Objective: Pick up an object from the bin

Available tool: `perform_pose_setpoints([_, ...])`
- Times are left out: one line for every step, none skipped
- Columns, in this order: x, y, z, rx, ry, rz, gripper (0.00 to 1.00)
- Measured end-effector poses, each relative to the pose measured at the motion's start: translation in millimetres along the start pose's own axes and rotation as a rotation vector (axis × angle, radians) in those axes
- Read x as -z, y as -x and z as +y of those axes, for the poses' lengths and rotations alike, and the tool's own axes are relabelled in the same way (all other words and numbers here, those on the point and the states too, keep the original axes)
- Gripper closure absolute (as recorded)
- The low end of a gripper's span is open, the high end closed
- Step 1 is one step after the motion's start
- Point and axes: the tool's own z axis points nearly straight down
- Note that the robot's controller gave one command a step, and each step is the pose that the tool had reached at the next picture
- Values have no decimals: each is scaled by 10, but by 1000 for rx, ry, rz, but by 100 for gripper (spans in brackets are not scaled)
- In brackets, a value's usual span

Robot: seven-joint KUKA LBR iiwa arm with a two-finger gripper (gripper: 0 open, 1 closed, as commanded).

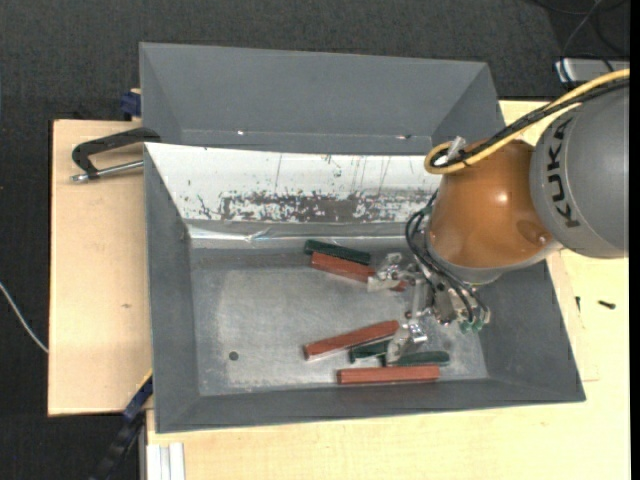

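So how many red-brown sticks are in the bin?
3: back stick by the far wall, middle stick mid-floor, front stick along the near wall. The arm may hide more.

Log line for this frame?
gripper: down in bin, view's lower right | at: right ends of brown stick and green stick | nearby: second brown stick | hold: unclear

Arm (592, 178) reaching in over the right rim of the bin (168, 298), gripper (417, 330) low near the front right corner.
The grey arm ends in a wrist under a rounded orange cover (487, 216), with a yellow cable (530, 123) looped over its top. Below the cover the gripper points down, close to the bin's floor by the front edge, with thin wires (462, 310) bunched beside it.
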Motion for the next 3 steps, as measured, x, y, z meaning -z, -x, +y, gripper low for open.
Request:
perform_pose_setpoints([109,85,68,-39,0,-9,0])
perform_pose_setpoints([-475,59,143,-202,-1,-2,0])
perform_pose_setpoints([-455,125,100,-63,4,-4,100])
